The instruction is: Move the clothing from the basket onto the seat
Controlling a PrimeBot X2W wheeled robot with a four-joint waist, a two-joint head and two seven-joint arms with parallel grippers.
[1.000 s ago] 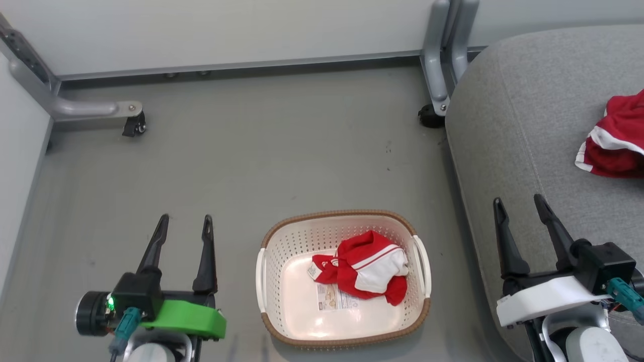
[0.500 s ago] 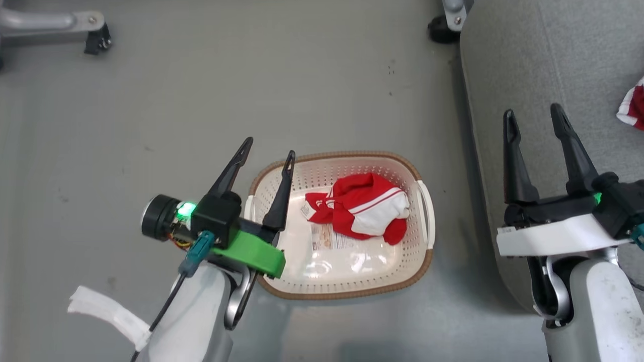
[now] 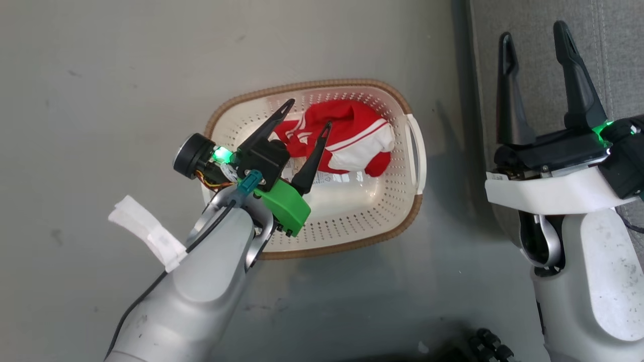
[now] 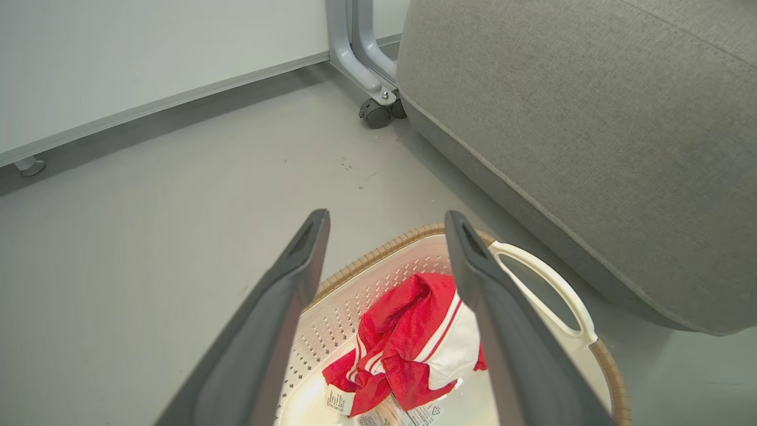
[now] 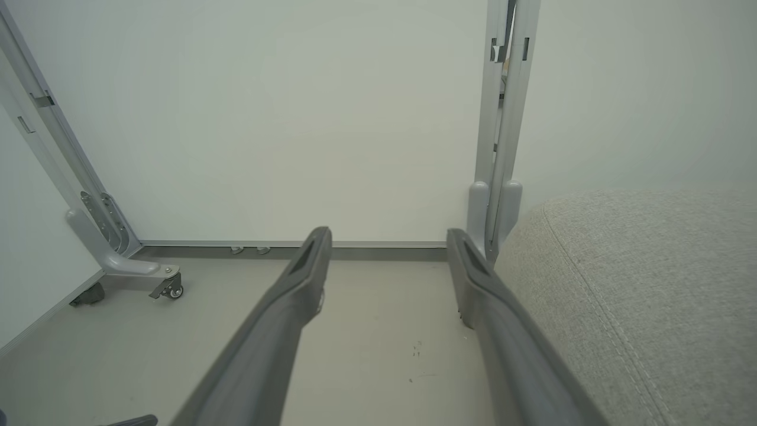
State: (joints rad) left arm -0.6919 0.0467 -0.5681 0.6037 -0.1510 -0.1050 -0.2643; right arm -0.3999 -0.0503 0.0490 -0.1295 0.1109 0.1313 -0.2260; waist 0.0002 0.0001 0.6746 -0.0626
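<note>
Head view: my left gripper (image 3: 310, 112) hangs over the basket (image 3: 382, 216), its two long dark tapered fingers spread apart and gripping nothing. The basket is a rounded rectangle of cream-white perforated plastic with a brown woven-look rim, standing on the smooth grey floor (image 3: 100, 75). The clothing (image 3: 352, 136), soft crumpled red fabric with white stripes and a white panel, lies inside the basket against its far wall, partly over a paper label (image 3: 329, 177) on the glossy bottom. My right gripper (image 3: 533, 29) is well to the right of the basket, over the seat (image 3: 611, 45), fingers likewise released and empty.

Left wrist view: the clothing (image 4: 408, 349) shows between the fingers of my left gripper (image 4: 385, 214), below them. Contact with the fabric cannot be confirmed. The looped white handle (image 4: 550, 278) of the basket (image 4: 384, 251) faces the seat (image 4: 591, 130), a grey coarse-woven cushion with a rounded edge and a stitched seam, just beside the basket.

Right wrist view: my right gripper (image 5: 387, 232) is open, with the seat (image 5: 639, 296) at its right.
</note>
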